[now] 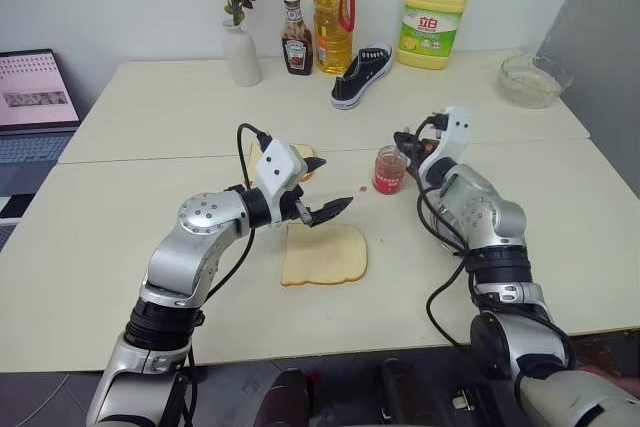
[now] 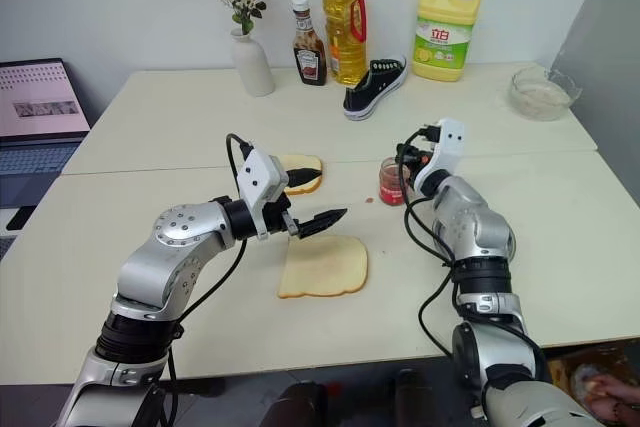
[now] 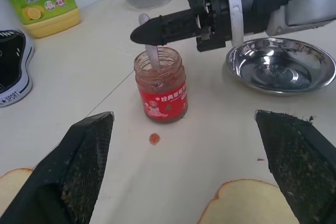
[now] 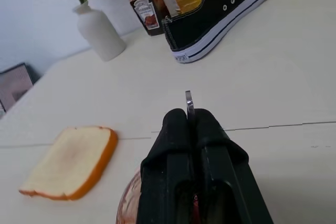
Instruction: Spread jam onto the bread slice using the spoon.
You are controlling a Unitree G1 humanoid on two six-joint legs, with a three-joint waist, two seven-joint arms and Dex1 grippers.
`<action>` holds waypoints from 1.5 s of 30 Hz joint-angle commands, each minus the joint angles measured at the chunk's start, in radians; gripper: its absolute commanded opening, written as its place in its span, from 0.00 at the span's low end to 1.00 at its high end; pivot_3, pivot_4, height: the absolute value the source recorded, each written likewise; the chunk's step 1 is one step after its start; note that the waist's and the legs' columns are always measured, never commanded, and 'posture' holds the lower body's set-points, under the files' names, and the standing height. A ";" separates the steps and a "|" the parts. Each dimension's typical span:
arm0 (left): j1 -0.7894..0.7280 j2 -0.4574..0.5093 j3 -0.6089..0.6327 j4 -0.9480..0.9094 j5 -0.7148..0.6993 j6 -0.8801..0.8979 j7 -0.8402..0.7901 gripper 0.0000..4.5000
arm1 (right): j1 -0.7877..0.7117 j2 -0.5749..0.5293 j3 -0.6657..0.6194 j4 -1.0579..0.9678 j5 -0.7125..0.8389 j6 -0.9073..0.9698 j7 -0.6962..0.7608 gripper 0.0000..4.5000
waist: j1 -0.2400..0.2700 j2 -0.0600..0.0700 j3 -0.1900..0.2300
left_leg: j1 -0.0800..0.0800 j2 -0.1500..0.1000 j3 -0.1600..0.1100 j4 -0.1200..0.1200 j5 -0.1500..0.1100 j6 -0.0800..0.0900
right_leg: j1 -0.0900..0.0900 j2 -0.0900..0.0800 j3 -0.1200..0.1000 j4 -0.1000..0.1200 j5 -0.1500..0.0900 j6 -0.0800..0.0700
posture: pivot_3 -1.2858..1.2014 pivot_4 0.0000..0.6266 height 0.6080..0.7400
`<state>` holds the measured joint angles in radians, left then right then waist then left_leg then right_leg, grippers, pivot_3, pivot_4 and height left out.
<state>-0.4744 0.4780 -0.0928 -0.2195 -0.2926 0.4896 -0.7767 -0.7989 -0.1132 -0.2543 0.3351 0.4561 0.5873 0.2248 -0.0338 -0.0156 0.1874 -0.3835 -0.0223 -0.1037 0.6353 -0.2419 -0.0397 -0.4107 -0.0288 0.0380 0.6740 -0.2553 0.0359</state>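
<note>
- Nearest to us, the bread slice is lying flat on the desk, its domed end pointing toward our right side, well apart from anything else.
- We are holding our left hand well above that slice, its two black fingers spread wide and gripping nothing.
- Beyond our left wrist, a second, squarer slice is resting on the desk, with a browner crust along one side.
- We are keeping our right hand directly over the jam jar, its fingers clenched tight on the spoon.
- The spoon's thin handle is poking out past the fingertips in the right wrist view, while its bowl is dipping down into the open mouth of the jar.
- The jam is sitting in that small clear jar with a red label, standing upright on the desk between the two arms, nearer to our right one.
- A small red spot is lying on the desk just beside the jar, on the side facing the bread.
- A round steel dish is sitting near the jar.
- Along the far edge, a white vase with dried flowers, a ketchup bottle, an oil bottle, a yellow detergent jug, a black sneaker and a glass bowl are standing.
</note>
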 commanded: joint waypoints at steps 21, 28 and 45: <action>-0.009 0.017 0.009 0.012 0.000 -0.048 -0.022 1.00 | -0.101 -0.011 -0.232 -0.125 0.281 0.197 -0.197 0.01 | -0.001 0.000 0.000 | 0.000 0.000 0.001 -0.001 0.000 0.000 | 0.000 0.000 0.000 0.000 0.000 0.000 | 0.52 0.24 1.00; -0.013 0.022 0.012 0.018 -0.001 -0.051 -0.029 1.00 | -0.101 -0.017 -0.255 -0.126 0.313 0.195 -0.223 0.01 | -0.001 0.000 0.000 | 0.000 0.000 0.001 -0.001 0.000 0.000 | 0.000 0.000 0.000 0.000 0.000 0.000 | 0.52 0.24 1.00; -0.046 0.084 0.040 0.065 -0.036 -0.075 -0.129 1.00 | -0.122 0.070 -0.420 -0.151 0.645 0.191 -0.388 0.01 | -0.002 0.000 0.000 | 0.000 0.000 0.001 -0.004 0.000 0.000 | -0.001 0.000 0.000 -0.001 0.000 0.000 | 0.52 0.24 1.00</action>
<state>-0.4986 0.5478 -0.0836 -0.1465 -0.3126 0.4415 -0.8910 -0.8849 -0.0501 -0.6571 0.2356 1.0390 0.7907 -0.1496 -0.0361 -0.0155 0.1875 -0.3836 -0.0220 -0.1028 0.6314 -0.2419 -0.0394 -0.4117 -0.0286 0.0381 0.6731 -0.2553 0.0359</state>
